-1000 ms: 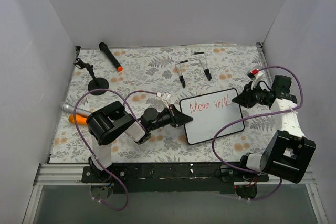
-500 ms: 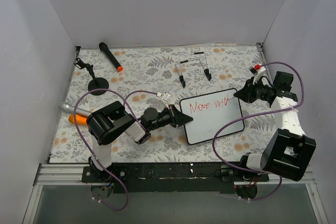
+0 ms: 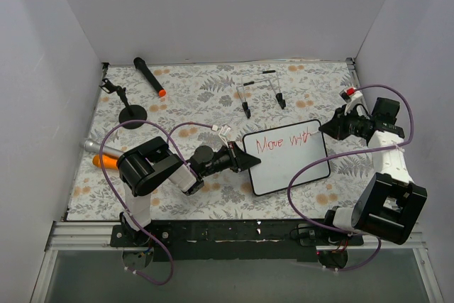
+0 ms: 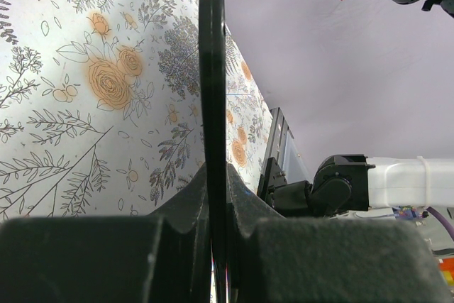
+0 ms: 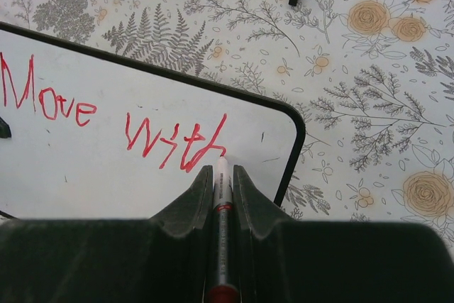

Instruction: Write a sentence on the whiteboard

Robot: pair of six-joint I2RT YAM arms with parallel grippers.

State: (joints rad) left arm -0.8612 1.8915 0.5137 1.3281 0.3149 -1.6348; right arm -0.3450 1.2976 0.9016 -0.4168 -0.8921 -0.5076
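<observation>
The whiteboard (image 3: 291,168), white with a thin black frame, lies on the floral cloth at centre right. It also shows in the right wrist view (image 5: 85,168). Red lettering (image 3: 282,142) on it reads "Move with" (image 5: 113,122). My right gripper (image 3: 331,128) is shut on a red marker (image 5: 221,211), whose tip touches the board at the end of "with". My left gripper (image 3: 248,160) is shut on the board's left edge; in the left wrist view the frame (image 4: 211,90) runs edge-on between the jaws.
A black microphone with an orange tip (image 3: 150,76) and a small black stand (image 3: 132,111) lie at the back left. Two black clips (image 3: 262,94) sit behind the board. An orange and grey object (image 3: 99,154) lies at the left. A purple cable (image 3: 309,173) crosses the board's right part.
My right gripper has moved right and a little back along the board's top line, and the "h" of "with" has appeared. The left arm has not moved.
</observation>
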